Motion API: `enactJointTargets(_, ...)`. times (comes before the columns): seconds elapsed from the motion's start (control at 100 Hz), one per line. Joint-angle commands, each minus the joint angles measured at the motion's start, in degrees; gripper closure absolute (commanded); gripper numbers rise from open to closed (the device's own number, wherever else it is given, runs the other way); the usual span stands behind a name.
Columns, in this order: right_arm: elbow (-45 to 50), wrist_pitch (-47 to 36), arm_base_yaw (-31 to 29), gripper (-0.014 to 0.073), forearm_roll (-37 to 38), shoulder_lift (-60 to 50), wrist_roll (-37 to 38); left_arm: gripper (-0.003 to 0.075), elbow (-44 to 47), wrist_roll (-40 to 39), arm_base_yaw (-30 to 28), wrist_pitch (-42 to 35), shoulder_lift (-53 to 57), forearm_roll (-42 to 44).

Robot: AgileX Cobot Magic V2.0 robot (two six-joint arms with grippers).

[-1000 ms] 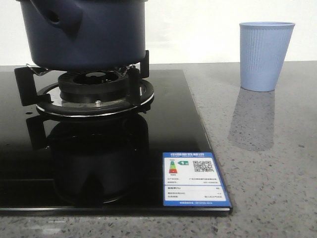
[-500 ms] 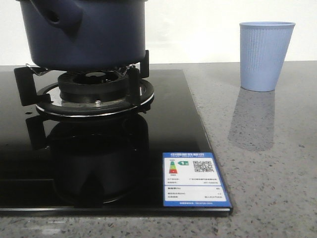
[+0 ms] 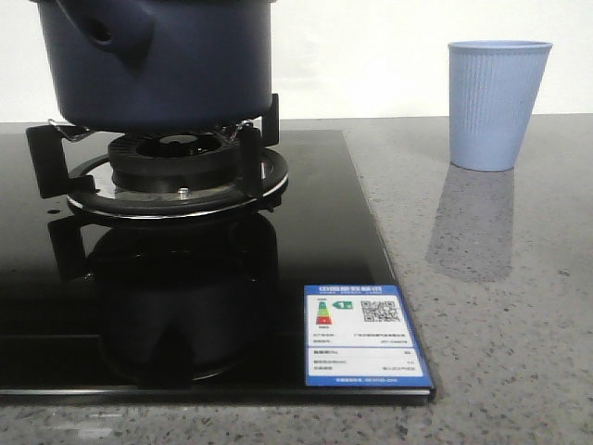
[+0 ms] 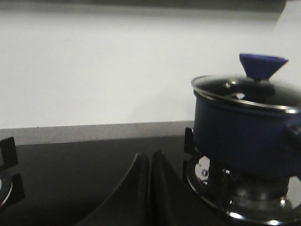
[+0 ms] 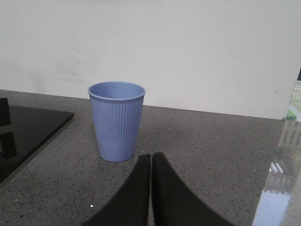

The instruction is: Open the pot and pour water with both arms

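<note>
Here, both pincers are pressed closed with nothing between the fingers: in the left wrist view the left gripper (image 4: 149, 162) shows two dark fingers meeting along a thin seam, holding and touching nothing, and in the right wrist view the right gripper (image 5: 150, 165) looks the same, its tips together above the grey counter (image 5: 221, 155). The hob (image 3: 185, 306), a glossy black glass sheet with a blue label (image 3: 363, 336) at its near corner, lies under the left gripper and reaches forward from it. The pot (image 4: 244, 132) stands ahead of the left gripper and off to one side, well apart from its tips, resting on the burner (image 3: 176, 171). It is dark navy, round and matte, much wider than the cup, with a glass lid (image 4: 247, 89) rimmed in metal still on and a blue cone knob (image 4: 262, 66) on top. It sits upright, its axis vertical; in the front view its stubby hollow side handle (image 3: 109, 32) points toward the camera and slightly left. The cup (image 5: 116, 120), light blue and ribbed, stands upright on the counter just ahead of the right gripper, not touching it, mouth up.
</note>
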State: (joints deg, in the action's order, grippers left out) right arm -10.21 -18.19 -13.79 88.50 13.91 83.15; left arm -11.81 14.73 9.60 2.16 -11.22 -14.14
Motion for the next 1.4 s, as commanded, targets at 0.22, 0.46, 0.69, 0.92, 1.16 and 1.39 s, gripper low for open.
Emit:
enactJointTargets(0.22,-1.54,0.96,-0.30,0.0650,-0.98,0.35,-0.02,0.0739,10.58,-8.16,-2.65,-2.16,10.69,7.78)
enactJointTargets(0.46,-1.54,0.96,-0.30,0.0650,-0.98,0.35,-0.02,0.0739,13.88,-10.38,-5.57,-0.20,12.97,7.78)
enactJointTargets(0.69,-1.54,0.96,-0.30,0.0650,-0.98,0.35,-0.02,0.0739,13.78,-10.38,-5.57,2.81,12.97,7.89)
enactJointTargets(0.92,-1.54,0.96,-0.30,0.0650,-0.98,0.35,-0.02,0.0739,13.78,-10.38,-5.57,2.81,12.97,7.89)
enactJointTargets(1.16,-1.54,0.96,-0.30,0.0650,-0.98,0.35,-0.02,0.0739,13.78,-10.38,-5.57,2.81,12.97,7.89)
enactJointTargets(1.39,-1.54,0.96,-0.30,0.0650,-0.98,0.35,-0.02,0.0739,13.78,-10.38,-5.57,2.81,12.97,7.89)
